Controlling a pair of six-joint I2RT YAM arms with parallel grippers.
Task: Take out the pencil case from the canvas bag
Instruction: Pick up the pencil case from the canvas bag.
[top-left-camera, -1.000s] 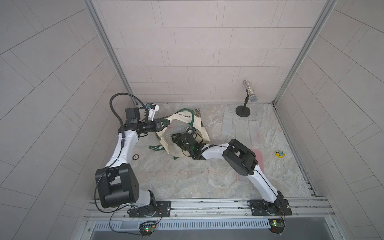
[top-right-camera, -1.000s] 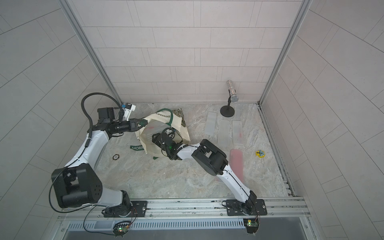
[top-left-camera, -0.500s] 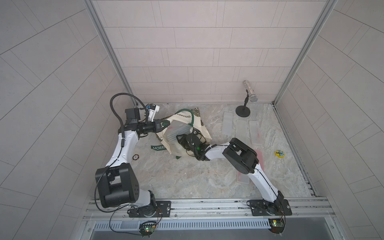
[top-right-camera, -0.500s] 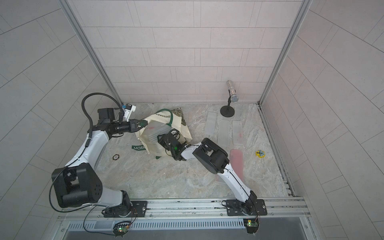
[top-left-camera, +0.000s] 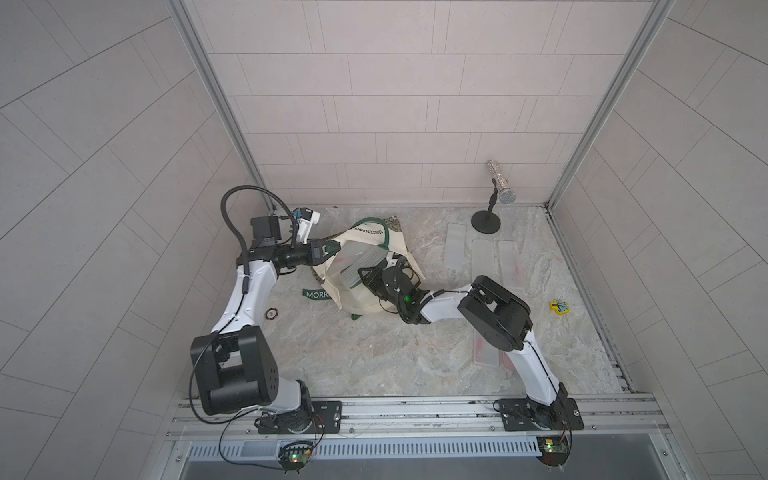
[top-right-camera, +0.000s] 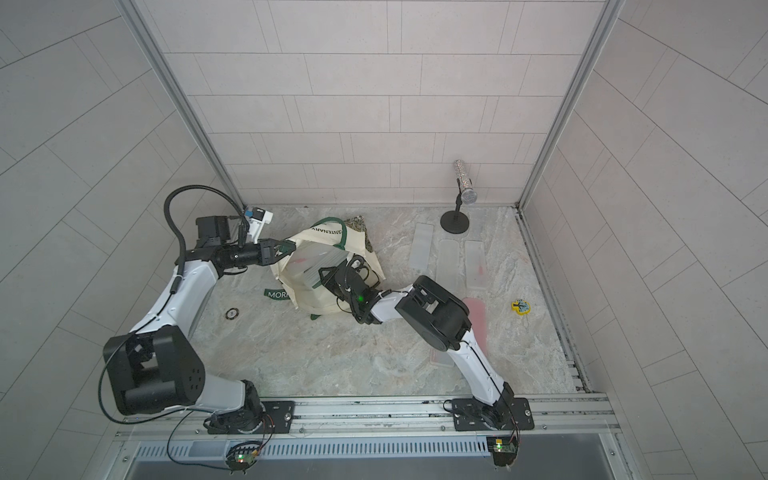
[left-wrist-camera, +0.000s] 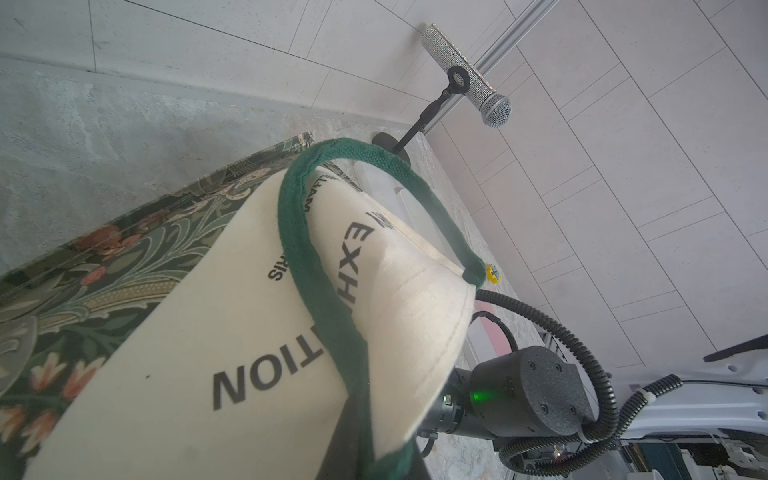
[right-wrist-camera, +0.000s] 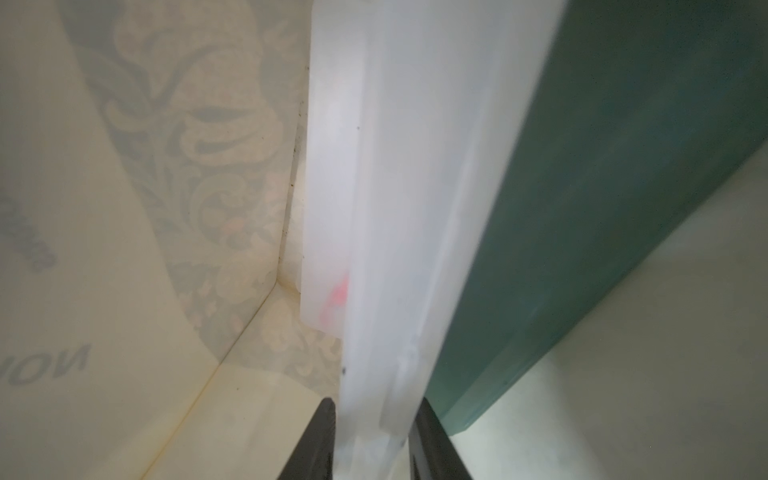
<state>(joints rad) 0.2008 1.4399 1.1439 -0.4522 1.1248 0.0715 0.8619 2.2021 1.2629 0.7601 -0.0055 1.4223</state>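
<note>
The canvas bag (top-left-camera: 365, 301) sits on the marble tabletop (top-left-camera: 374, 357), left of centre and towards the far wall. Its leafy band (top-left-camera: 395, 224) is on the far side. One green strap (top-left-camera: 316, 294) trails flat to the left.

The left hand (top-left-camera: 330, 248) is pinched together on the bag's upper rim by the other strap, lifting the mouth open. The right hand (top-left-camera: 365, 276) reaches into that mouth from the near right. In the right wrist view its two black fingers (right-wrist-camera: 320, 436) press on either side of the frosted, translucent pencil case (right-wrist-camera: 386, 208), clamped on it.

In both top views the pencil case (top-right-camera: 311, 266) lies inside the bag, showing through the opening.

On the right of the tabletop three clear cases (top-left-camera: 455, 241) lie side by side. A microphone (top-left-camera: 500, 187) stands on its stand at the far right.
</note>
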